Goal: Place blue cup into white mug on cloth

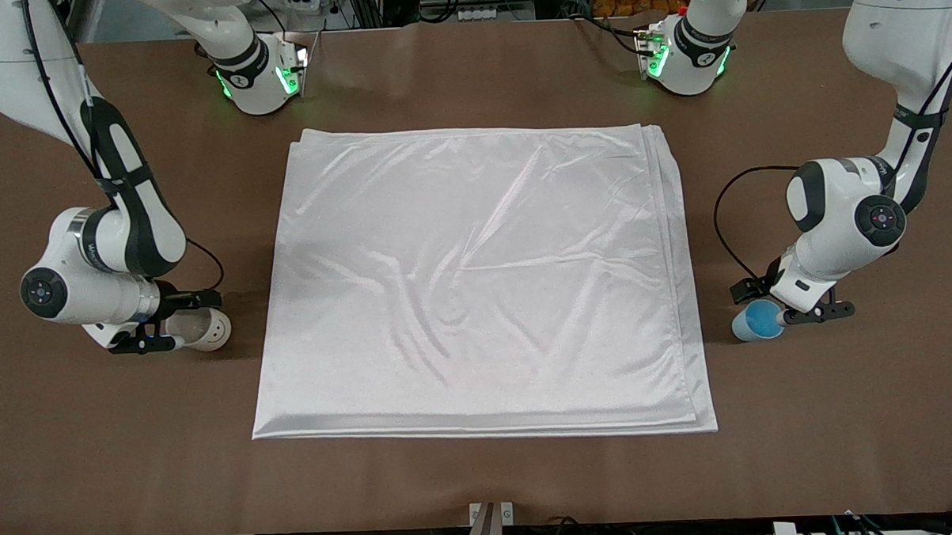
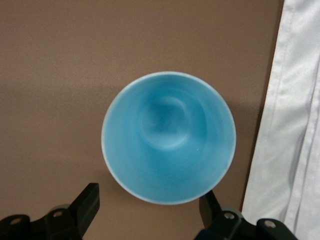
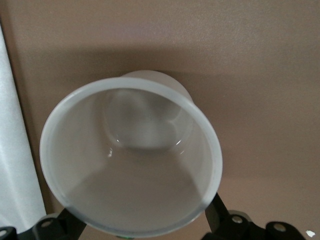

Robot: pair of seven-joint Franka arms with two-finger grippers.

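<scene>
Cloth [image 1: 476,283]: folded, wrinkled, flat at mid-counter [image 1: 483,473], its edge nearest the front camera. Blue cup [image 1: 757,321]: upright on the counter beside the cloth, toward the left arm's end; left tool [image 1: 794,313] low around it, fingers [image 2: 86,200] spread at either side. White mug [image 1: 207,331]: toward the right arm's end, off the cloth; right tool [image 1: 155,332] at it, fingers spread.

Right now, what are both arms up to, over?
Left gripper open around small bright blue tapered cup, on table beside shiny white folded cloth. Right gripper open around off-white mug. Nothing blocking.
</scene>
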